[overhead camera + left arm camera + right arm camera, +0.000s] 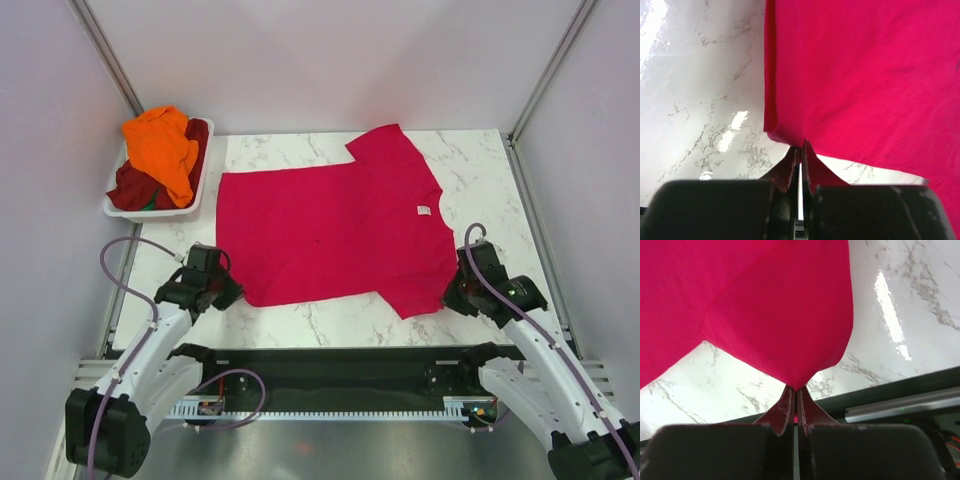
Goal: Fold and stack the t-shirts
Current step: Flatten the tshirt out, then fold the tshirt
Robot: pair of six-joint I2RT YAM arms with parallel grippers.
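The crimson-pink t-shirt [330, 225] lies spread flat on the marble table, its white neck label [423, 210] to the right. My left gripper [226, 291] is shut on the shirt's near-left hem corner [790, 137]. My right gripper [452, 297] is shut on the tip of the near sleeve [796, 375]. The orange t-shirt [165, 145] and the dark maroon t-shirt [132, 187] are heaped in the white basket [195, 196] at the back left.
The white basket stands at the table's far left edge. A dark rail [340, 365] runs along the near edge between the arm bases. Grey walls close in the left, right and back sides.
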